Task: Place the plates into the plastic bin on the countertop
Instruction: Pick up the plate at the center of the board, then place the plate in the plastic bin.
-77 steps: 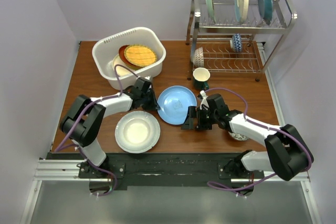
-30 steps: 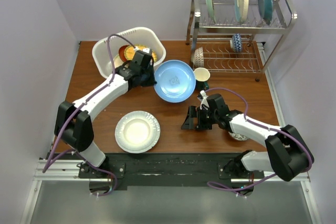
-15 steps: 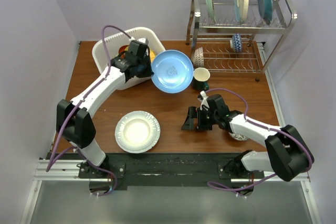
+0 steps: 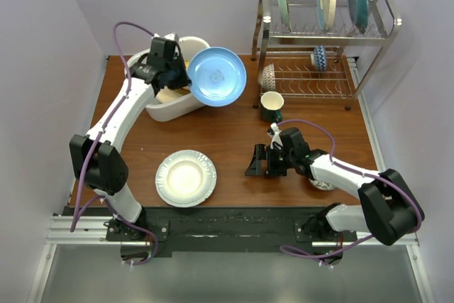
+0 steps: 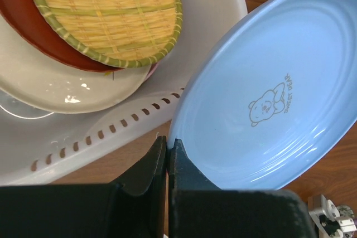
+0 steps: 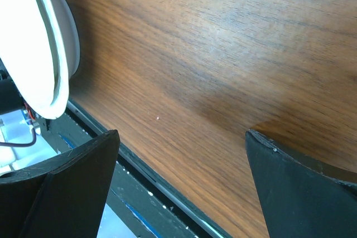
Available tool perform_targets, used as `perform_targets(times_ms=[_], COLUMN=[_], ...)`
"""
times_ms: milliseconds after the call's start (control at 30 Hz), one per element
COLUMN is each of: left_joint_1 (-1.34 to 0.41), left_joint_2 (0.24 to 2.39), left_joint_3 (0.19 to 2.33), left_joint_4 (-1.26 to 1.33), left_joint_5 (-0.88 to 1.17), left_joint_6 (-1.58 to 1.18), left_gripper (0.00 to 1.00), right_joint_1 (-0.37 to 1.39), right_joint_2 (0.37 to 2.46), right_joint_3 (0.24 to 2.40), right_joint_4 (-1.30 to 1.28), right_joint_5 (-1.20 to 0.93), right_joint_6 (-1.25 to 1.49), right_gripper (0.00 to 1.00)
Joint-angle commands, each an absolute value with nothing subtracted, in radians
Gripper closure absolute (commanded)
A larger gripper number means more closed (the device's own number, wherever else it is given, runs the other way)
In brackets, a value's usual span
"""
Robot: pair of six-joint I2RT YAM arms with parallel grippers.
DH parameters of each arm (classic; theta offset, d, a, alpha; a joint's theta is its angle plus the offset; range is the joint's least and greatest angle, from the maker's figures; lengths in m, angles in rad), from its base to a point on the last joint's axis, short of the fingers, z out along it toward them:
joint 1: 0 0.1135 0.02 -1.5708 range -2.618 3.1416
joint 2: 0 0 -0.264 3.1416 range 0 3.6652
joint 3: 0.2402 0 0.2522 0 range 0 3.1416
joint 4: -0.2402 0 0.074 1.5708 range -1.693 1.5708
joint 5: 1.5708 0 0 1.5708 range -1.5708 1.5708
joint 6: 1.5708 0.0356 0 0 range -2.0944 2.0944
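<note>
The light blue plate (image 4: 216, 76) is up in the air by the far edge of the worktop (image 4: 227, 140), left of the middle. Its hollow face is turned up toward the overhead camera. Being round, it has no long axis of its own, and the small bear print in its well shows in the left wrist view (image 5: 268, 98).

The left claw (image 4: 183, 77) is pinched together on the plate's left rim, with the two fingertips (image 5: 162, 151) nipping the edge. The plate reaches out to the right of that claw, away from the arm. Its held edge overlaps the right end of the plastic bin (image 4: 167, 110), which stands at the far left corner.

Inside the bin (image 5: 111, 132) a yellow woven plate (image 5: 106, 9) lies on a red-brown plate (image 5: 33, 32), over a cream plate (image 5: 56, 82).

The right claw (image 4: 257, 161) sits low over the worktop toward the near edge, right of the middle. Its jaws are spread wide and hold nothing (image 6: 178, 188). It points left toward a white plate (image 4: 186, 177), which lies flat near the near edge and apart from it.
</note>
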State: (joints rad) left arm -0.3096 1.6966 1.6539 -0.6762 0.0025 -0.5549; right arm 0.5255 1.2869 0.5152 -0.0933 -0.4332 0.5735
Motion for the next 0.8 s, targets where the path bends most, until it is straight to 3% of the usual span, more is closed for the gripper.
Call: perform_targets(times_ms=[0,767], left_joint_1=[-0.269,-0.015], left_joint_2=[1.712,1.874], left_joint_3=[1.738,1.874], left_joint_4=[-0.678,-0.667], left_joint_5=[0.046,0.199], left_joint_6=[-0.531,-0.594], left_gripper=[1.00,1.00], right_joint_1=[0.526,0.528], right_joint_2=[1.269,1.305], right_joint_3=[0.509,0.503], right_joint_4=[-0.080,-0.072], right_joint_5=[-0.433,-0.439], right_joint_6=[0.574,0.571], right_gripper=[0.01,0.01])
